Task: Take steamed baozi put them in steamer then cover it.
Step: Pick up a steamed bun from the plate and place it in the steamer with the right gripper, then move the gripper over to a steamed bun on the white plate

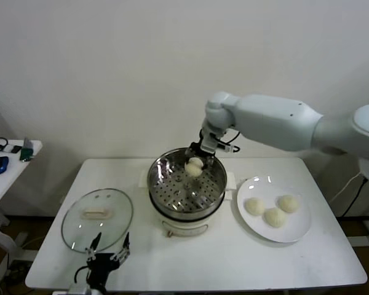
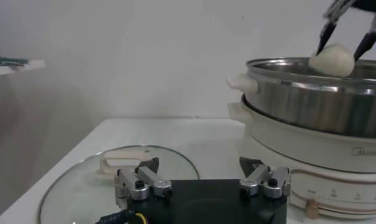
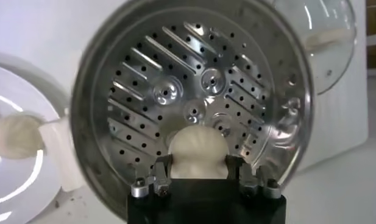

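My right gripper is shut on one steamed baozi and holds it above the far side of the steamer. In the right wrist view that baozi sits between the fingers over the perforated tray, which has nothing lying on it. Three more baozi lie on the white plate to the steamer's right. The cover, a glass lid with a cream handle, lies flat to the steamer's left. My left gripper is open, low at the table's front edge just before the cover.
A white table carries everything. At far left stands a side table with a blue mouse and small items. A white wall rises behind. Bare tabletop lies in front of the steamer and plate.
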Robot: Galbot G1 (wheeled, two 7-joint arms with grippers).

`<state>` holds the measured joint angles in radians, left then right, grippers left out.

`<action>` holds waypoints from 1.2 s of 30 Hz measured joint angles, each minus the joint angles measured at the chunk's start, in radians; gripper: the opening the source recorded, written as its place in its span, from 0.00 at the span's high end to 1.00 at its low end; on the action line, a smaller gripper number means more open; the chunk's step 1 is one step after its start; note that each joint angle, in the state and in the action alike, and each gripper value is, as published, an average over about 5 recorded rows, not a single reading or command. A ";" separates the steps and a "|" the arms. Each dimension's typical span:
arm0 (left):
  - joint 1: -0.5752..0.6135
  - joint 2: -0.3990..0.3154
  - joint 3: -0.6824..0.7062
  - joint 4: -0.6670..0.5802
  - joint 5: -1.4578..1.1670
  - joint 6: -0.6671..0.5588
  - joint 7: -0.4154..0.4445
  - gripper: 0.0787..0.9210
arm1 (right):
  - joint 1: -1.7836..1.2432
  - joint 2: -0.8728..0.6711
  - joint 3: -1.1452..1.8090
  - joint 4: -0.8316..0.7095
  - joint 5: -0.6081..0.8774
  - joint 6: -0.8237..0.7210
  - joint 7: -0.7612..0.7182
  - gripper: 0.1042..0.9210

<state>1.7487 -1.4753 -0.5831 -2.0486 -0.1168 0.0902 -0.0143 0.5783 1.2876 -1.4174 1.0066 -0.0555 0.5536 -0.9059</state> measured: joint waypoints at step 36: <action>0.000 0.001 0.006 -0.010 -0.001 -0.002 -0.003 0.12 | 0.322 -0.173 -0.302 0.081 0.591 -0.251 -0.080 0.12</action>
<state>1.7491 -1.4742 -0.5773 -2.0586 -0.1182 0.0882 -0.0170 0.9008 1.1144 -1.7198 1.0881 0.5358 0.3029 -0.9858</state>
